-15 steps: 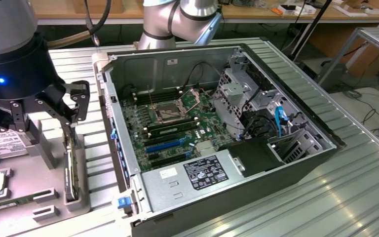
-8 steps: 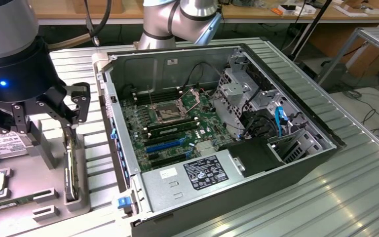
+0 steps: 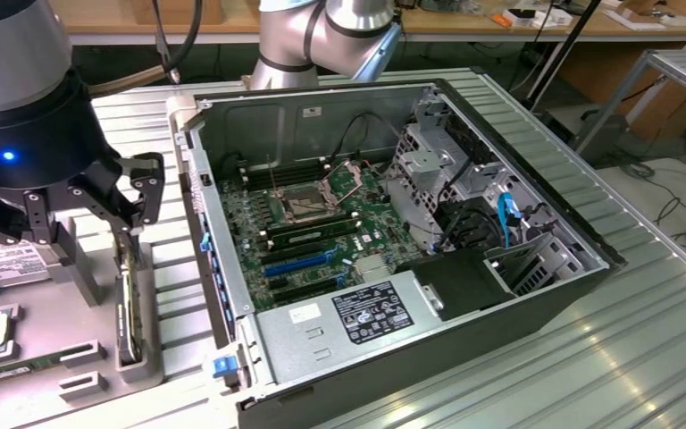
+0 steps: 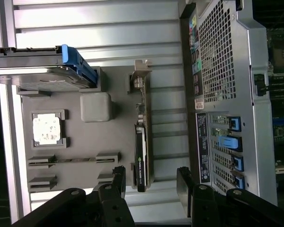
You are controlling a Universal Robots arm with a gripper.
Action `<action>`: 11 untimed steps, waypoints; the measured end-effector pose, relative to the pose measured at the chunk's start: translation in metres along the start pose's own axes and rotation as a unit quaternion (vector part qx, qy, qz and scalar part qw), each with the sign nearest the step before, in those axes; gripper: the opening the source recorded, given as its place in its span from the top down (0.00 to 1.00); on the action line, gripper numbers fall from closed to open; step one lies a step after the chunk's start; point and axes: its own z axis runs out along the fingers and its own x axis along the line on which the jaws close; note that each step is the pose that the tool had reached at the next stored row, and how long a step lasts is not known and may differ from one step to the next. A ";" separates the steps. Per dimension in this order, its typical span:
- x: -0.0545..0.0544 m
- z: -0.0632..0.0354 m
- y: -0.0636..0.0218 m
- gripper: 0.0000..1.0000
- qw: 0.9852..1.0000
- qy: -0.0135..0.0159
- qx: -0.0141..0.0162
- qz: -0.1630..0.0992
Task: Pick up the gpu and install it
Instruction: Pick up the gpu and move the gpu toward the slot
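The gpu (image 4: pixel 141 146) stands on its long edge in a slot of the grey holder tray (image 4: pixel 90 142), with its silver bracket (image 4: pixel 140 71) at the far end. In the exterior view the gpu (image 3: pixel 129 308) is a thin dark card at the tray's edge, beside the computer case. My gripper (image 4: pixel 151 182) hangs over the card's black end, open, with one finger (image 4: pixel 118 182) on each side and nothing held. In the exterior view the gripper (image 3: pixel 81 223) sits above the tray at the exterior view's left.
The open computer case (image 3: pixel 534 206) lies on the slatted metal table (image 3: pixel 641 340), motherboard (image 3: pixel 307 223) and blue slots (image 3: pixel 301 262) exposed. Its perforated rear panel (image 4: pixel 217 71) is next to the tray. The tray also holds a hard drive (image 4: pixel 42 75), a processor (image 4: pixel 46 128) and a memory stick (image 3: pixel 21 365).
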 end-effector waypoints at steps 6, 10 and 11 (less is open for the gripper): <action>0.000 0.0028 -0.0001 0.44 1.000 -0.001 0.000 0.000; 0.000 0.0045 -0.0002 0.44 1.000 -0.002 0.000 0.000; 0.000 0.0049 -0.0002 0.44 1.000 -0.002 0.000 0.000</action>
